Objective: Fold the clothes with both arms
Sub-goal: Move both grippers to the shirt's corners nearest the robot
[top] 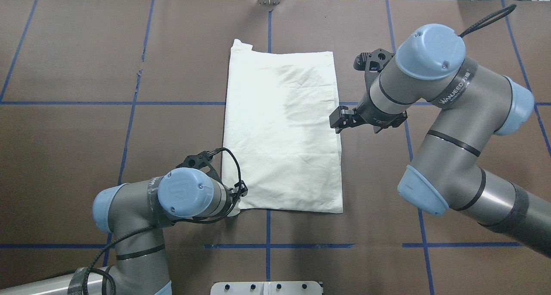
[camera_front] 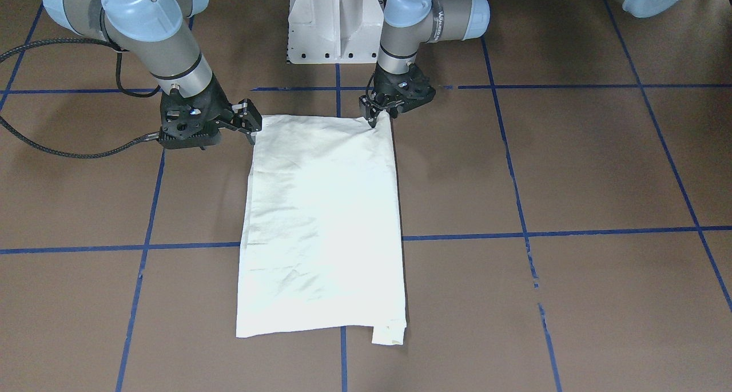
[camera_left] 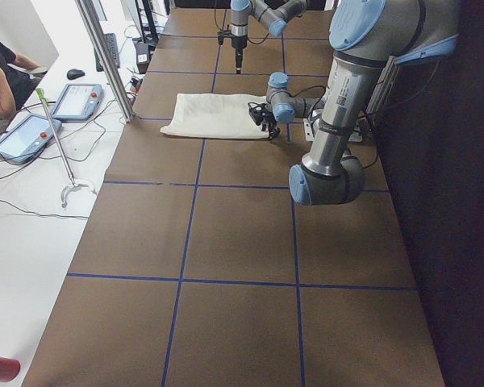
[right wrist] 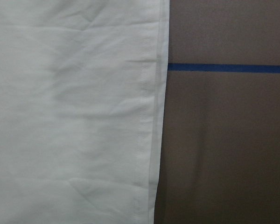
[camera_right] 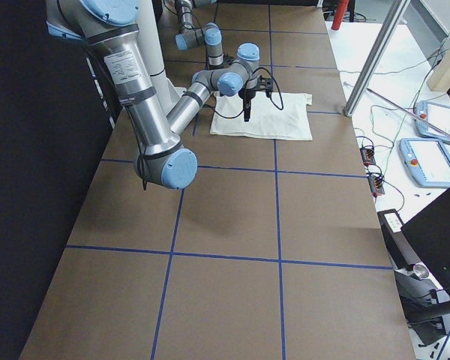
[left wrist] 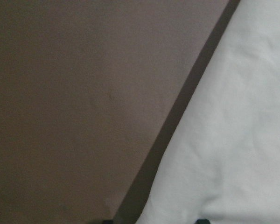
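The shirt (top: 282, 135) lies flat near the middle of the brown table (top: 86, 148), folded into a long upright rectangle across a blue tape line (top: 172, 103). The side facing up is plain cream-white and lightly creased.

In the overhead view, the left arm (top: 142, 204) reaches in from the near left. The left gripper (camera_front: 373, 117) is down at the shirt's near-left corner, touching or almost touching the cloth. Its wrist camera shows two dark tips at the bottom edge with cloth between them. I cannot tell whether they clamp it.

At the far-left corner a small tab (top: 239, 45) of cloth juts past the straight far edge. A faint grey patch (top: 297, 84) shows on the far half of the shirt. The right long edge has a stitched hem (right wrist: 151, 116), running straight beside bare table.

The right gripper (top: 338, 122) hovers over that right edge, about halfway along it, with its jaws apart and holding nothing. Behind it the right arm (top: 447, 127) bends back toward the near right.

White lettering (top: 455, 86) on the right arm reads roughly "WANJEED", though it is too small to be sure. The same kind of mark shows on the left arm's wrist in the front-facing view.
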`<state>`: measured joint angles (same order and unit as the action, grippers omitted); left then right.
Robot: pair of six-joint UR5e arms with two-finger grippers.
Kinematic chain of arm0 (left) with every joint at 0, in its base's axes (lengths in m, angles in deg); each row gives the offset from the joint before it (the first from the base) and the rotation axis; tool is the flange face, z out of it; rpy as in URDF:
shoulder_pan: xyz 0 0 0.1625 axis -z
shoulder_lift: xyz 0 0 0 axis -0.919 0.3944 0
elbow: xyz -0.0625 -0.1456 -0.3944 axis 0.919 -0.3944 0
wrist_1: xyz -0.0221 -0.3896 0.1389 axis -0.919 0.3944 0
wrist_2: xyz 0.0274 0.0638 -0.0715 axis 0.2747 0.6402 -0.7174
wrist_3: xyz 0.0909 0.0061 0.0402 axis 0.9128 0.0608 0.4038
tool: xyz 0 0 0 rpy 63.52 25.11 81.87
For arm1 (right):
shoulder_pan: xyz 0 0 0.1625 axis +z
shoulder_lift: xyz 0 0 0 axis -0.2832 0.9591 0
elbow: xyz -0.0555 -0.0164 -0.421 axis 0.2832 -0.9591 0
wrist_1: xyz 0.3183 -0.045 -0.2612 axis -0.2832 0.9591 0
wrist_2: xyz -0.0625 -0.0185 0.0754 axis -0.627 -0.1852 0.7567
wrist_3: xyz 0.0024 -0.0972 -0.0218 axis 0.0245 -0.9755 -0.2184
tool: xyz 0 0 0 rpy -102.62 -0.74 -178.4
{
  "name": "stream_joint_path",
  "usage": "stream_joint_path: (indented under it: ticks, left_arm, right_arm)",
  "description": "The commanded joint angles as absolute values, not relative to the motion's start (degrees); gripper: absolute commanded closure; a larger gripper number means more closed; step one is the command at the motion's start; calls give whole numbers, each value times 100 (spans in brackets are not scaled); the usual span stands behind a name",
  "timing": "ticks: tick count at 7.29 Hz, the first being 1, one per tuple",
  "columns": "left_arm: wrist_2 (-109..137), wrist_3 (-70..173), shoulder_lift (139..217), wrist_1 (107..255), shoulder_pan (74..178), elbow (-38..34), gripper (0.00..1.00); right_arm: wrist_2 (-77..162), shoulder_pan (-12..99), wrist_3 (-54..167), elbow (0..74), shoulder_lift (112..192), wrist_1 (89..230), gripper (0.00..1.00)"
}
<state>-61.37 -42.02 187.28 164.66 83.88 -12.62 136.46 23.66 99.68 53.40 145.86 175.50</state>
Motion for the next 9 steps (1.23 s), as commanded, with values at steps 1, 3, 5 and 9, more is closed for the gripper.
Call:
stream_joint_path:
  ticks: [1,3,5,9]
  left_arm:
    - [-6134,-4194,18729,16466,8382,-1274,84]
    - [-6143,-4116,18729,16475,8400,-1353,100]
    - [-6187,-4106,18720,16458,8400,-1563,100]
    - [-6222,-3834,18711,16185,8383,-1986,100]
  right_arm:
    - [13650,2363,9960,5337,14590,17541,0]
    - [13650,2354,9960,5328,14608,17541,0]
    - [13650,2310,10134,5355,14608,17532,0]
    - [13414,1547,12930,5793,14581,17497,0]
